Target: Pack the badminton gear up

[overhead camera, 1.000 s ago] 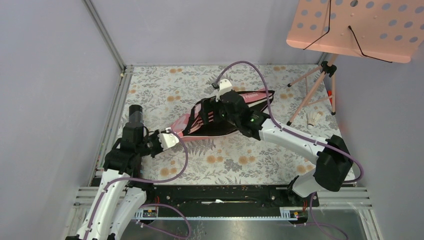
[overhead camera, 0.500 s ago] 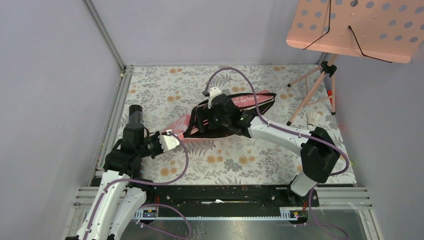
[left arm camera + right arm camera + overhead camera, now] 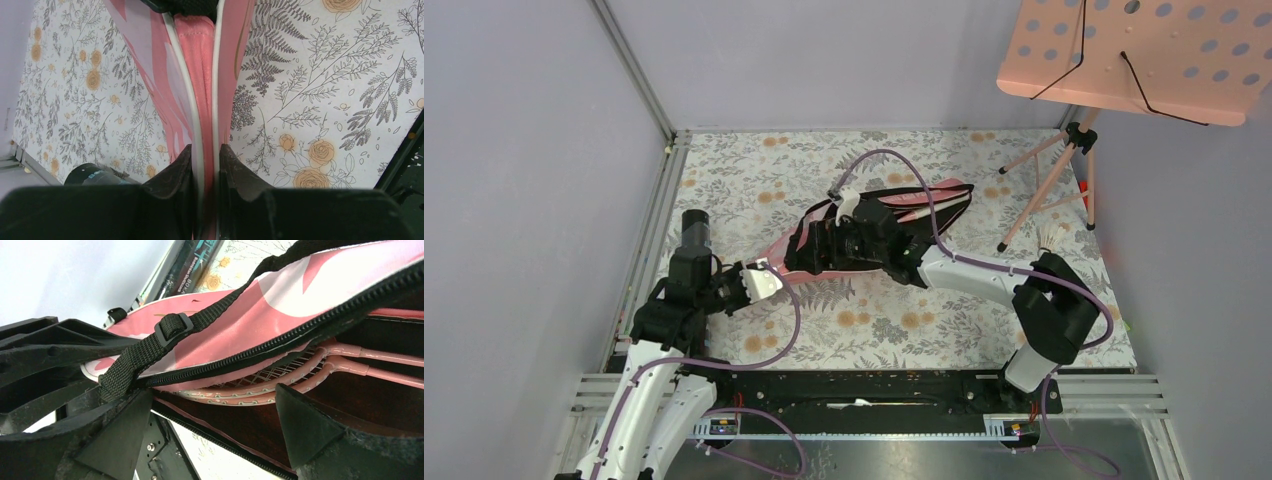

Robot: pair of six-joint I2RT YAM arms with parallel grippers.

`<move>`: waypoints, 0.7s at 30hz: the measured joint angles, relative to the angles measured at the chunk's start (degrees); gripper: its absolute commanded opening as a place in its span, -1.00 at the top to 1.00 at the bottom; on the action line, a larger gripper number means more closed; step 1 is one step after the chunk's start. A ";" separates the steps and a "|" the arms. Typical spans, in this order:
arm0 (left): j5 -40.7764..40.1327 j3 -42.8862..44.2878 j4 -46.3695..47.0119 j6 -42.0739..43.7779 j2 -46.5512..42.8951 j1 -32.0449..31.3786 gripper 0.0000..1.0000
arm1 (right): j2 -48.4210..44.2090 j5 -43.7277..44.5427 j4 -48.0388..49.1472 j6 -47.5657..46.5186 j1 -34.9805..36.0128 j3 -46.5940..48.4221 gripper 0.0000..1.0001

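Left jaws clamped on the narrow end of the racket bag [image 3: 936, 196], right jaws wide apart at its open mouth.

Top view: your pink bag lies slantwise in the middle of the floral desk [image 3: 724, 180]. The left gripper [image 3: 776, 272] meets its near, narrow end, and the right gripper [image 3: 822, 240] sits low over its dark, opened middle. A black tube [image 3: 694, 228] lies flat beside the left arm, and a shuttlecock [image 3: 1048, 237] lies by the feet of the pink music stand [image 3: 1124, 50], well apart from the bag. Left wrist view: your jaws pinch the bag's white-piped pink edge. Right wrist view: your jaws are spread and grip nothing. A black strap [image 3: 150, 347] runs past one finger, and two pink rackets [image 3: 280, 380] lie inside the unzipped bag.
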 measured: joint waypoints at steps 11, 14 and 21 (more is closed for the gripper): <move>-0.85 0.00 -0.07 0.00 0.00 0.00 1.00 | -0.04 -0.11 7.41 3.74 -0.11 -3.37 -0.99; -0.81 -0.02 -0.24 0.02 -0.02 -0.02 1.00 | -0.79 -0.15 8.07 3.67 -0.09 -4.57 -0.99; -0.35 -0.33 0.07 0.09 0.02 -0.35 1.00 | -5.62 -1.64 9.49 3.41 1.90 -6.19 -0.99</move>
